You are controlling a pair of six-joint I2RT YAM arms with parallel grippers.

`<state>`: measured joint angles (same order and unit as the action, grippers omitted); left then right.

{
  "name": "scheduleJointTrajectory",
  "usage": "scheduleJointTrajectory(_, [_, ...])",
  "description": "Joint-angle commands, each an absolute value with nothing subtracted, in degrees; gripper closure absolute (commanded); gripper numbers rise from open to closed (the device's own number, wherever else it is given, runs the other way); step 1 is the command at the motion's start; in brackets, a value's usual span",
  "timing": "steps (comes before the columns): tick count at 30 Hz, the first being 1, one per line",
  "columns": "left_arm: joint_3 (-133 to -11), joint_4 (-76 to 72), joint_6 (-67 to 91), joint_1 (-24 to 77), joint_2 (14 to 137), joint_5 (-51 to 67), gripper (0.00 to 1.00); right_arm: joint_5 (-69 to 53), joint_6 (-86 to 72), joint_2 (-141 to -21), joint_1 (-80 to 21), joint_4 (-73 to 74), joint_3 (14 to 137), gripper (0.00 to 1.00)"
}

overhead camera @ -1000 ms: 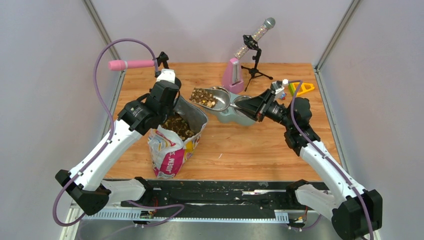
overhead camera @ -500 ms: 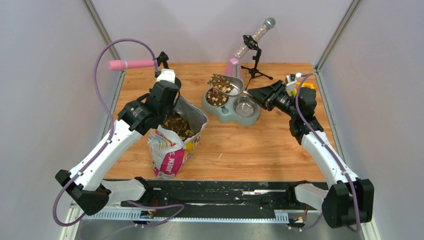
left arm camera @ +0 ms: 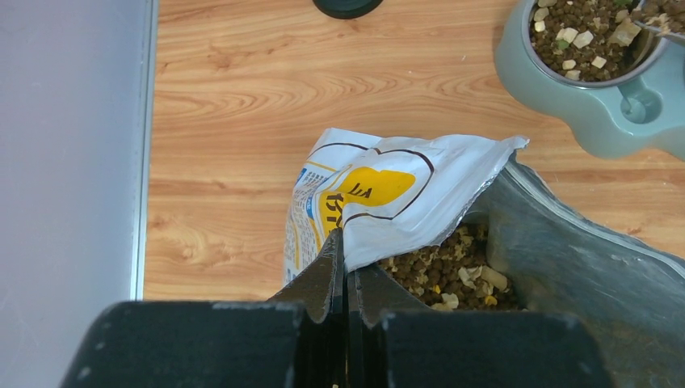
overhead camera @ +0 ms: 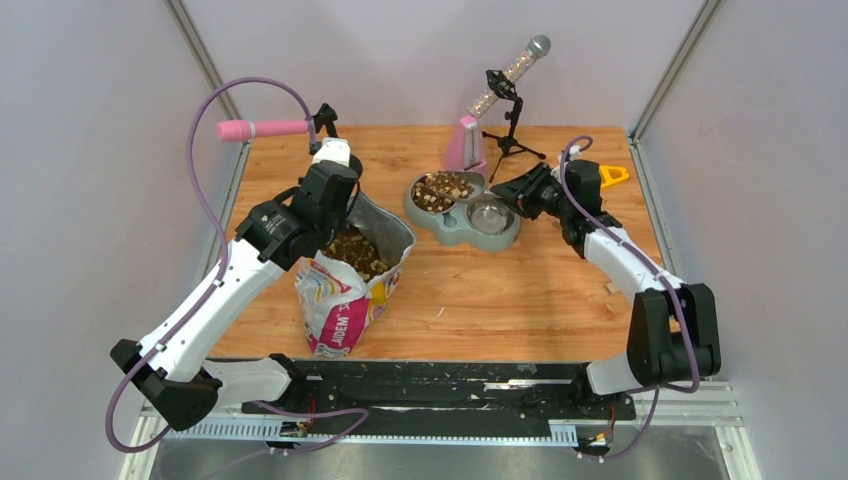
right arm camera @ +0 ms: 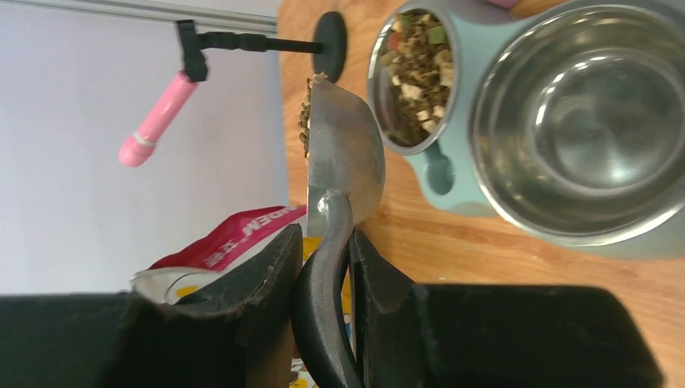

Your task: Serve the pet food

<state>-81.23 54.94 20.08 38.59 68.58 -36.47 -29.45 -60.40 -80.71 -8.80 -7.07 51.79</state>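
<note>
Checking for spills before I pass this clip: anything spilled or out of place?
A stray pale bit lies on the table beside the right arm, another speck near the bag. Otherwise the pet food sits inside the left bowl.

My right gripper's [right arm camera: 327, 246] matt black fingers [right arm camera: 258, 275] pinch a shiny metal scoop [right arm camera: 346, 158]; just beyond, a polished steel bowl [right arm camera: 577, 113].

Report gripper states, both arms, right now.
Left gripper: closed, pinching the rim of the food bag.
Right gripper: closed on the handle of the metal scoop.
</note>
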Motion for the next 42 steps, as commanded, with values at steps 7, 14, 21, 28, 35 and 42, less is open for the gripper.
scheduleJointTrajectory(7, [-83.1,45.4,20.0,38.8,66.1,-40.5,1.00,-25.9,-50.5,-88.0,-8.8,-1.7,61.1,1.00])
scheduleJointTrajectory(14, [-83.1,45.3,20.0,38.8,66.0,-40.6,1.00,-21.3,-44.6,-90.6,-9.7,4.3,65.7,1.00])
scheduleJointTrajectory(21, [-83.2,45.3,19.8,38.9,66.4,-40.8,1.00,-16.4,-40.9,-93.3,-12.1,8.1,71.1,1.00])
scheduleJointTrajectory(28, [-83.1,45.3,19.7,38.9,66.4,-41.0,1.00,-12.4,-37.7,-95.4,-15.2,11.4,75.1,1.00])
scheduleJointTrajectory(35, [-83.1,45.3,19.6,38.8,66.3,-41.0,1.00,-5.6,-33.6,-97.2,-19.4,15.0,79.4,1.00])
scheduleJointTrajectory(42, [-83.1,45.3,19.6,38.8,66.2,-40.8,1.00,-3.6,-32.8,-99.5,-22.6,16.2,83.0,1.00])
